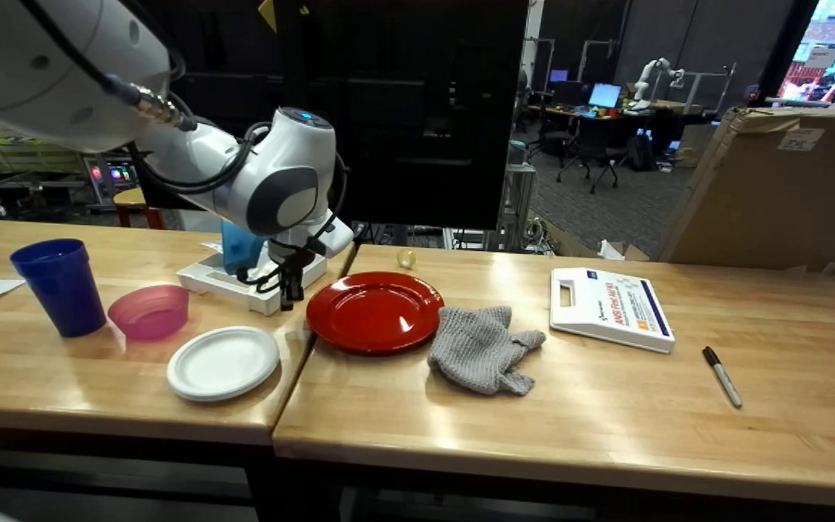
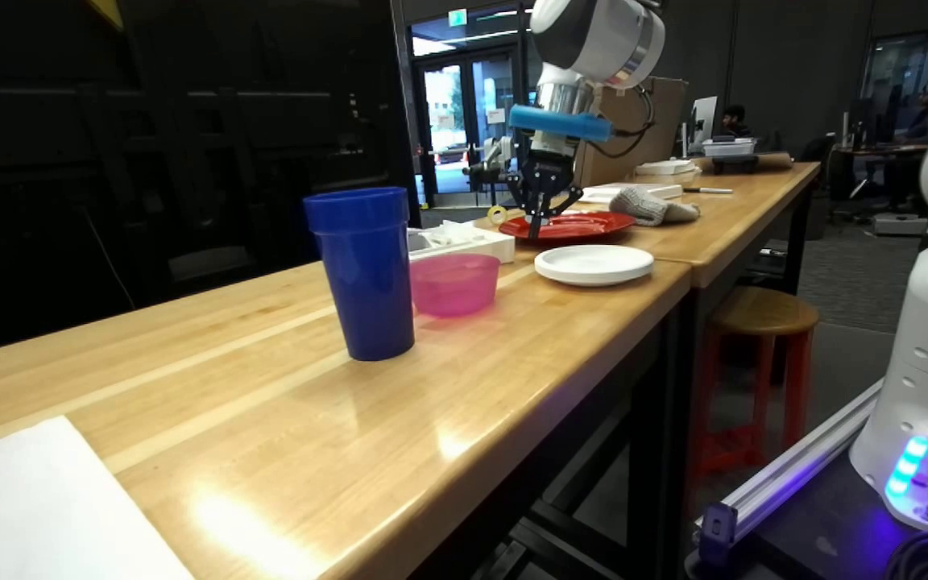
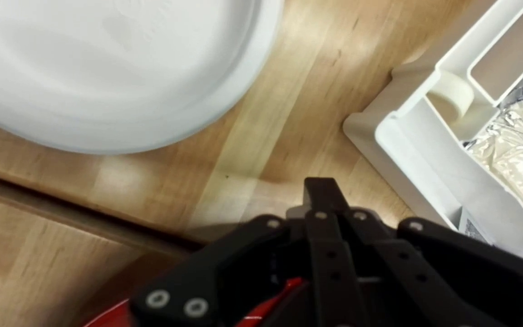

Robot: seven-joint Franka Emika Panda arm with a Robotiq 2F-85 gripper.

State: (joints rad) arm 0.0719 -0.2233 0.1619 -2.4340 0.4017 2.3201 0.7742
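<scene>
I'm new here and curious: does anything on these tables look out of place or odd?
The yellowish tape roll stands on its rim near the edge of the table, so it might roll off. The grey cloth lies crumpled beside the red plate, as if dropped. Nothing looks spilled or broken.

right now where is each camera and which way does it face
In an exterior view, raised beyond a table edge, facing across at the red plate; arm and pincer show.
In an exterior view, low near the white sheet, facing along the tabletop; base, arm and pincer show.
Wrist view: behind the pincer, facing down at the white plate and compartmented tray; of the arm, only the pincer shows.
Both exterior views share the pink bowl and blue tumbler.
</scene>
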